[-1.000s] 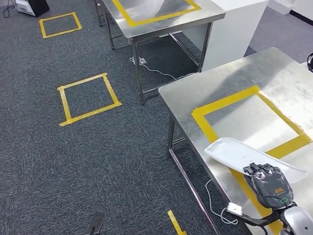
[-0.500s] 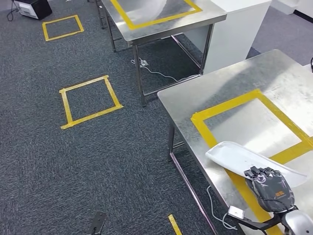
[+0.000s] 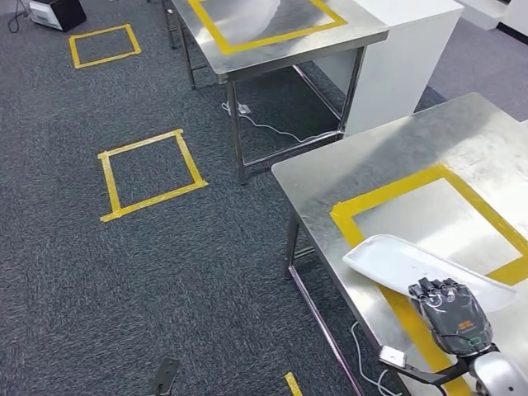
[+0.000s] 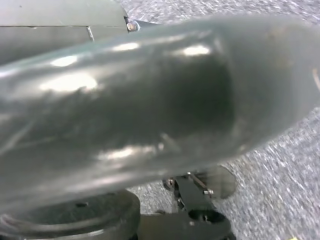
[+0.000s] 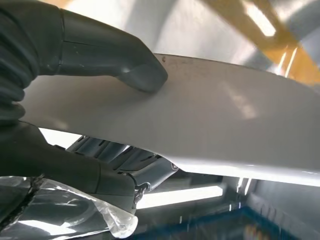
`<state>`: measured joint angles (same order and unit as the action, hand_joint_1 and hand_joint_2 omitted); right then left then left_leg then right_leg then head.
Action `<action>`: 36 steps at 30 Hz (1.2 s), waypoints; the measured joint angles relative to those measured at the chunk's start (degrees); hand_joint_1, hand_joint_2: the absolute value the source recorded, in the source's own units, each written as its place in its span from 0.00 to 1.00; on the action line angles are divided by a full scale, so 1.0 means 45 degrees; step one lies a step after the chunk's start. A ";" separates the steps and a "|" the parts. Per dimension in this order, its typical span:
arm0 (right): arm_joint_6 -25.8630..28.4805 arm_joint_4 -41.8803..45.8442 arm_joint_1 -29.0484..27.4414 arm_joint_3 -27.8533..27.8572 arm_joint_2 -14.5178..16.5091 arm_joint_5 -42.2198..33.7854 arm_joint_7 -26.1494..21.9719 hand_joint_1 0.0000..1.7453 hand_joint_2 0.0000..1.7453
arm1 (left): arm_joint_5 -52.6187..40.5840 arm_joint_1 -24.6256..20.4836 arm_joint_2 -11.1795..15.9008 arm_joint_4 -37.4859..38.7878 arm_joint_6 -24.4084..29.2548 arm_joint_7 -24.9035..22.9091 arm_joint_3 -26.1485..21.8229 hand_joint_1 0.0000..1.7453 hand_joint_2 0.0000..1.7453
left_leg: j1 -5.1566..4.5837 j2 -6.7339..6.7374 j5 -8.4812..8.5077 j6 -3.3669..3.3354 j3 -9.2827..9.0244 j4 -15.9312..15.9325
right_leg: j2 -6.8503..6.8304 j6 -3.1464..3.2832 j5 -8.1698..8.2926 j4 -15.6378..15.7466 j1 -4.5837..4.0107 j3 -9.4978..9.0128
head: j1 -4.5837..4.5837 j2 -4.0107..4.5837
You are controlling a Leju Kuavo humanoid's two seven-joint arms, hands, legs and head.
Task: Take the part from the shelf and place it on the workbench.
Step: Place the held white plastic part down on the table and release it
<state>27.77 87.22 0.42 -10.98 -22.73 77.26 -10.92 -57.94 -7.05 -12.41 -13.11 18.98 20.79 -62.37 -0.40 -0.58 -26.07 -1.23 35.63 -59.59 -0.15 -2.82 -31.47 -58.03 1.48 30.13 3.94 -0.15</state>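
1. The carpeted floor (image 3: 156, 272) takes up the head view from 6 to 11 o'clock, with a yellow tape square (image 3: 149, 173) at 10 o'clock. Against the earlier frames the whole scene sits slightly shifted, so the camera has moved.
2. The near bench (image 3: 374, 169), steel with a yellow tape frame (image 3: 386, 191), spans 2 to 5 o'clock. A far bench (image 3: 293, 37) stands at 12 o'clock, with a white cabinet (image 3: 404, 58) just beside it at 1 o'clock.
3. The part (image 3: 404, 262), a long white curved panel, lies at 4 o'clock over the near edge of the tape frame. It has shifted slightly on the bench since a second ago, towards the frame's far-left corner.
4. The right hand (image 3: 453, 313) at 5 o'clock still holds the part's near end, as before.
5. The right wrist view adds what the head view hides: the thumb (image 5: 113, 57) presses on the part's (image 5: 211, 120) underside while the darker fingers (image 5: 124, 162) lie over its upper face, pinching it.
6. The left wrist view shows a blurred, glossy grey surface (image 4: 151, 105) close to the lens with carpet behind; I cannot tell how the left hand lies.
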 joint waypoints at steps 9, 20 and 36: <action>0.2478 -0.2075 0.0740 0.0897 0.0120 0.1838 0.0658 1.00 1.00 | -0.0464 -0.0165 -0.0112 0.0000 0.0045 -0.0293 0.0354 0.00 0.00 | -0.0114 -0.0031 -0.0189 -0.0373 -0.0378 0.0174 | 0.0013 0.0010 0.0069 -0.2229 -0.0050 0.1864 | -0.0016 0.0000; 0.2605 -0.4769 0.2484 0.0962 -0.0561 0.1897 0.2331 1.00 1.00 | -0.0357 -0.0337 -0.0176 -0.0001 -0.0022 -0.0394 0.0664 0.00 0.00 | -0.0014 -0.0001 -0.1674 0.0259 0.0870 -0.2646 | 0.0000 0.0520 0.0903 0.0000 -0.0065 0.0784 | 0.0046 0.0000; 0.2645 -0.6612 0.3007 0.0537 -0.0854 0.1908 0.2061 0.00 0.00 | -0.0341 -0.0318 -0.0097 0.0000 0.0380 -0.0363 0.0798 0.00 0.00 | 0.0011 0.0020 -0.0065 -0.0302 -0.0417 0.0352 | 0.0017 -0.0069 -0.0693 -0.3191 0.0011 0.2341 | -0.0021 0.0000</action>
<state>39.68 57.47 13.95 -8.56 -26.57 85.85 -1.64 -59.48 -8.49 -12.85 -13.11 20.69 19.15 -58.78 -0.35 -0.48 -26.36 -2.59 33.76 -58.01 -0.07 -3.13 -34.59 -72.38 1.52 40.66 3.85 -0.15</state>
